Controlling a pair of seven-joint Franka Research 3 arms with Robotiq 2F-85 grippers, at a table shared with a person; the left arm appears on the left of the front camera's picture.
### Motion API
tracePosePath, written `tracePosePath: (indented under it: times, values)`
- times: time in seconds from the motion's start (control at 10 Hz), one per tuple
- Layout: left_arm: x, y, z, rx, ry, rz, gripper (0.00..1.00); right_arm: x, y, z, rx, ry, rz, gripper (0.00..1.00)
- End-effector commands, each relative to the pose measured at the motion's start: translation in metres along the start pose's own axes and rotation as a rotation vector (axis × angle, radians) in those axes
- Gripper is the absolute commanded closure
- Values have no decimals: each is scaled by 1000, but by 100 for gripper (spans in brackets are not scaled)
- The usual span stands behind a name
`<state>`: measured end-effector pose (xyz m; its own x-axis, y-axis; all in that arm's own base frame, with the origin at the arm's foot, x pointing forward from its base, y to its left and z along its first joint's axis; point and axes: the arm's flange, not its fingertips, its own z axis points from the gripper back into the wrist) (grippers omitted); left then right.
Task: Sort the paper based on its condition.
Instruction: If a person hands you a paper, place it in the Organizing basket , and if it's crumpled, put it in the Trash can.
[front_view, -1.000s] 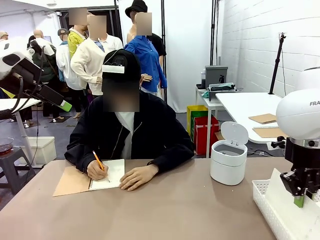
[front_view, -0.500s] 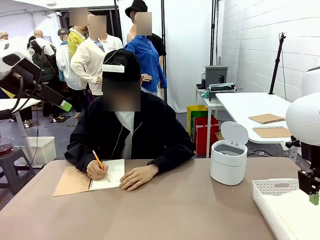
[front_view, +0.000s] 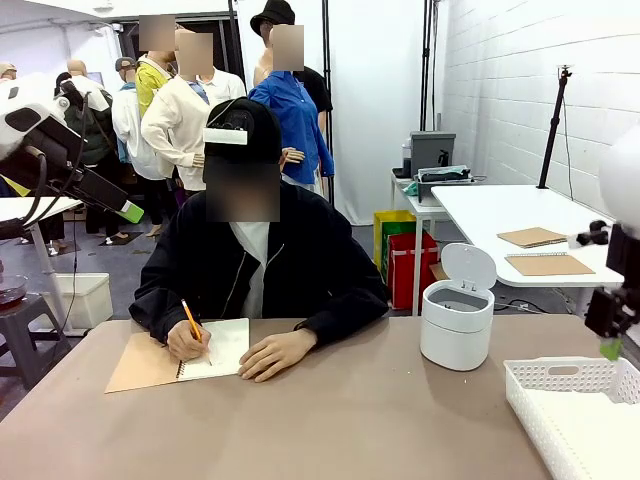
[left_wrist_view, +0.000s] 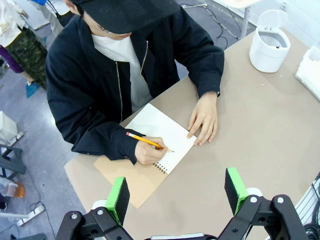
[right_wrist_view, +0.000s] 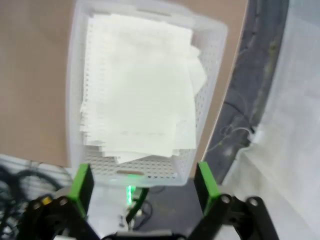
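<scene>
Several white sheets of paper (right_wrist_view: 140, 95) lie stacked, slightly askew, in the white perforated basket (right_wrist_view: 74, 100). My right gripper (right_wrist_view: 143, 182) hovers above the basket's near end, open with nothing between its green pads. In the front view it (front_view: 608, 347) hangs at the right edge above the basket (front_view: 560, 385). My left gripper (left_wrist_view: 176, 192) is open and empty, high over the table, looking down on the person writing with a pencil in a spiral notebook (left_wrist_view: 162, 132). From the front, the left gripper (front_view: 128, 211) is raised at the far left.
A white lidded bin (front_view: 457, 322) stands open at the table's back right, also seen from the left wrist (left_wrist_view: 270, 42). The person's hands rest on the notebook (front_view: 225, 345) at the far left-centre. The brown table (front_view: 350, 420) is bare in the middle.
My right gripper opened, let go of a white sheet into the basket, then rose and drew back to the right. The person keeps writing. The left arm has not moved.
</scene>
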<state>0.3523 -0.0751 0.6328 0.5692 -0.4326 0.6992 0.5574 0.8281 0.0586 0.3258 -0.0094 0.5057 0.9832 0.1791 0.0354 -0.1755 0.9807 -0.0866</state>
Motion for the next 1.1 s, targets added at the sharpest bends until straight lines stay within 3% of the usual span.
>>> tracePosePath:
  times: [0.0,0.5,1.0]
  values:
    - [0,1,1,4,-6,1,0,-1,-3,-17,-47,30,12,0]
    - [0,1,1,4,-6,1,0,-3,-1,-13,-24,36,10,0]
    - [0,1,1,4,-6,1,0,24,63,57,256,-282,253,0]
